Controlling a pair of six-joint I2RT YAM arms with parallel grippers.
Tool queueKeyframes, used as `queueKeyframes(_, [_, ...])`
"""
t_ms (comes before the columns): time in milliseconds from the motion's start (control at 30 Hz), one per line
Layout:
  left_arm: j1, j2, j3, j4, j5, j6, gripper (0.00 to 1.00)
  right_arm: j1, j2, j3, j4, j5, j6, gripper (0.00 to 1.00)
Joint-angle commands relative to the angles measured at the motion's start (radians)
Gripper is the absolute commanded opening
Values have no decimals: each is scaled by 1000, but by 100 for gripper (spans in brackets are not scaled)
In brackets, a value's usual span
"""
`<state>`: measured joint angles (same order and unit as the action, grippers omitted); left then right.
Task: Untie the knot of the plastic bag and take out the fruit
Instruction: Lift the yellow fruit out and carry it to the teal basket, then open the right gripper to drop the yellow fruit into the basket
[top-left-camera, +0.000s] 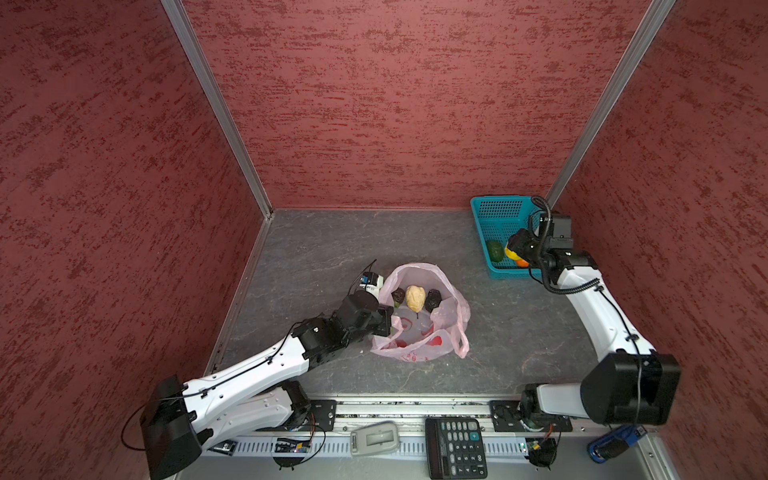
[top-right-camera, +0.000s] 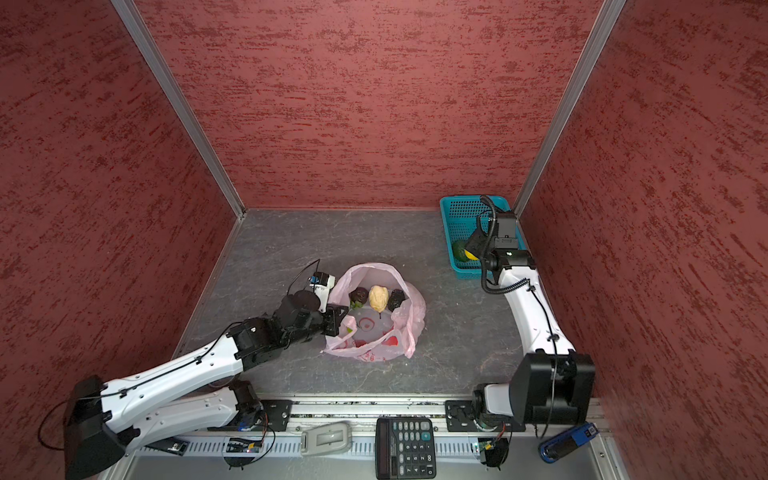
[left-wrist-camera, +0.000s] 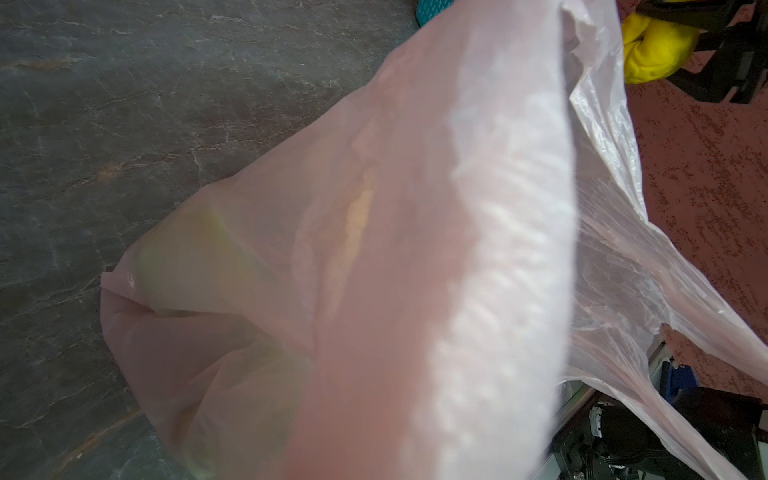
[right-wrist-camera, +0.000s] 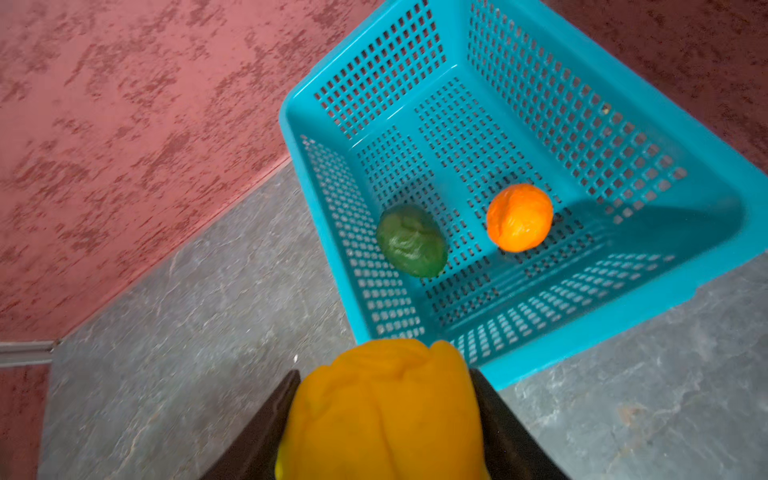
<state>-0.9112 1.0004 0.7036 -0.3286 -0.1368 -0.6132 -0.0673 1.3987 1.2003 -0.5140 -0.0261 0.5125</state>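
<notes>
Left tool (top-left-camera: 386, 322) is clenched on the bag (top-left-camera: 419, 347) rim; the bag lies open on the desk (top-left-camera: 332, 257), holding 1 cream fruit (top-left-camera: 415, 298) and 2 dark fruits (top-left-camera: 398, 296). Right tool (right-wrist-camera: 384, 419) grasps a yellow fruit (right-wrist-camera: 386, 386) over the basket (right-wrist-camera: 582, 316) edge.

Showing even light in both top views, brightest on the speckled red back wall (top-left-camera: 395, 104) at twelve o'clock. Blurring the thin translucent pale-pink plastic bag (left-wrist-camera: 415, 270) and lumpy yellow fruit (right-wrist-camera: 386, 407) near wrist lenses.
</notes>
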Motion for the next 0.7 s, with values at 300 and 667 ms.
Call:
queueKeyframes(300, [-3, 27, 37, 39, -11, 6, 0, -115, 348, 177, 158, -50, -92, 58])
queueKeyframes(667, [-2, 53, 46, 58, -14, -4, 0, -115, 520, 252, 134, -71, -108, 70])
